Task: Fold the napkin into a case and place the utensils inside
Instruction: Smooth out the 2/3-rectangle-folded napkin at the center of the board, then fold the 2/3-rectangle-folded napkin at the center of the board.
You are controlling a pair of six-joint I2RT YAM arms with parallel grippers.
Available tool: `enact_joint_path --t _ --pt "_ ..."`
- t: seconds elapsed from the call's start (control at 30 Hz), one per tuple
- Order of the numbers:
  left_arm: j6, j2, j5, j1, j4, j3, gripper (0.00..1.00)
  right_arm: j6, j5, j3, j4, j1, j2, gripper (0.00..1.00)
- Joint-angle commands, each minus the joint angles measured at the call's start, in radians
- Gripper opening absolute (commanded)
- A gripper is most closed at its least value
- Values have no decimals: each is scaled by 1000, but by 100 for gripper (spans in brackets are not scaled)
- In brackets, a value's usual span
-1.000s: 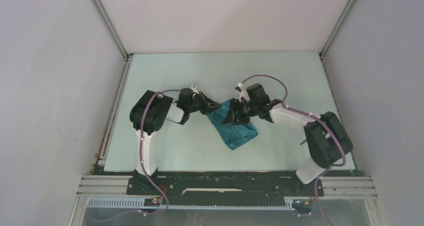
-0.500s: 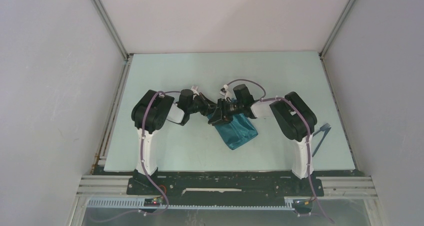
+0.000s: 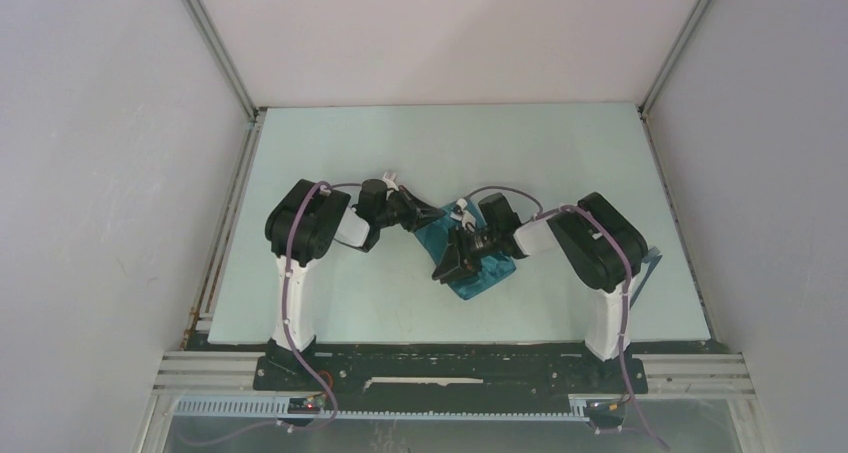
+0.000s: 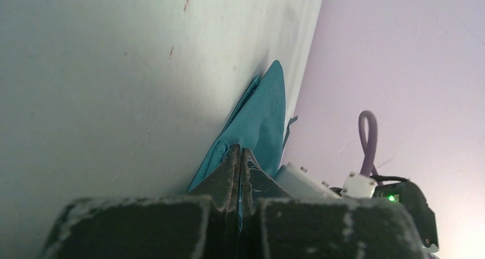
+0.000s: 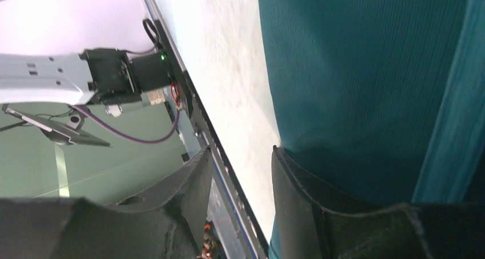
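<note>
While the left gripper [image 3: 424, 216] is pinching the napkin [image 3: 480, 281] by its 10 o'clock corner, the right gripper [image 3: 452, 264], jaws apart and empty, is swinging to its 8 o'clock edge, probably for another fold.

Sheeny teal cloth napkin [image 3: 488, 275] on matt table [image 3: 400, 143].

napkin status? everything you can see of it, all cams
The napkin is teal, shiny, finely woven cloth, folded into a flat oblong. It lies diagonally on the table between the arms. The right wrist view shows a lighter band along one side. The left gripper is shut on its far end. The right gripper is open at its left long edge, one finger over the cloth. Contact there cannot be judged.
</note>
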Motion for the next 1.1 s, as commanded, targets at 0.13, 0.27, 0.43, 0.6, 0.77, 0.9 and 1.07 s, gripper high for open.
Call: enact_joint_path --t 0.13,0.27,0.43,0.6,0.77,0.9,1.07 --pt "14 25 -35 -1 -30 8 0 -4 0 -184 60 4 -137 52" --pt "16 23 -34 -1 -31 7 0 33 5 -257 123 10 -167 52" --pt "32 8 -26 -1 -47 12 0 28 20 -278 66 -2 -267 52" --pt "75 -69 1 -2 -125 25 4 -134 213 -204 -333 -84 -534 57" --pt "69 -170 48 -1 -171 21 32 -207 469 -186 -590 -273 -734 73" --pt "113 -269 60 -3 -285 27 47 -240 455 -142 -628 -429 -653 76" --pt "231 -430 68 -6 -481 42 56 -261 325 -107 -551 -479 -472 76"
